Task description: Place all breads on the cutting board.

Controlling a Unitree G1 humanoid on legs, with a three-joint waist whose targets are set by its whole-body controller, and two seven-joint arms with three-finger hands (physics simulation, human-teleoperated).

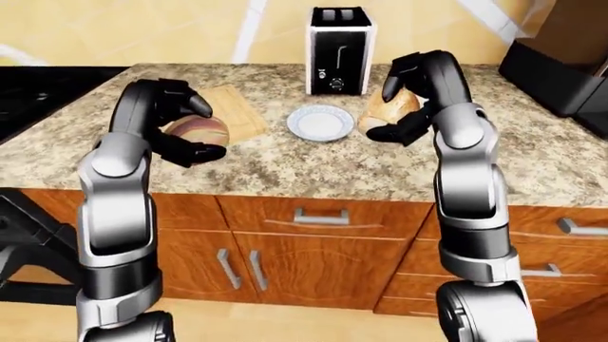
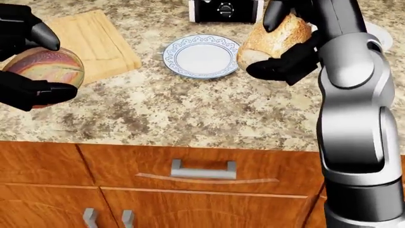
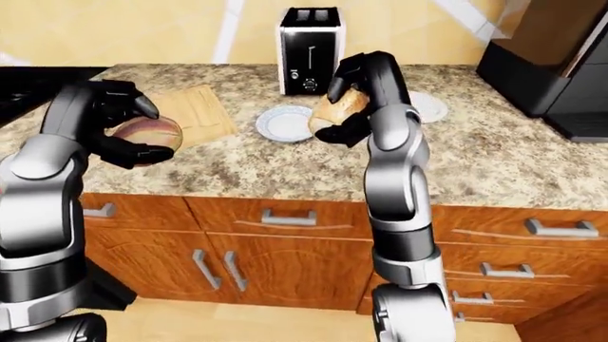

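Observation:
My left hand (image 2: pixel 28 61) is shut on a round brown bread (image 2: pixel 47 68) and holds it above the counter at the left, beside the lower left corner of the wooden cutting board (image 2: pixel 95 40). My right hand (image 2: pixel 285 47) is shut on a short, rounded golden-brown bread (image 2: pixel 272 40), lifted above the counter just right of the white plate (image 2: pixel 201 56). The board itself is bare. Both loaves also show in the left-eye view, the round brown one (image 1: pixel 199 130) and the rounded golden-brown one.
A silver toaster (image 1: pixel 339 50) stands at the top of the granite counter (image 2: pixel 190 114) above the plate. A second white plate (image 3: pixel 428 107) lies right of my right hand. A black appliance (image 1: pixel 556 75) is at far right, a dark stove (image 1: pixel 38 85) at far left. Drawers sit below.

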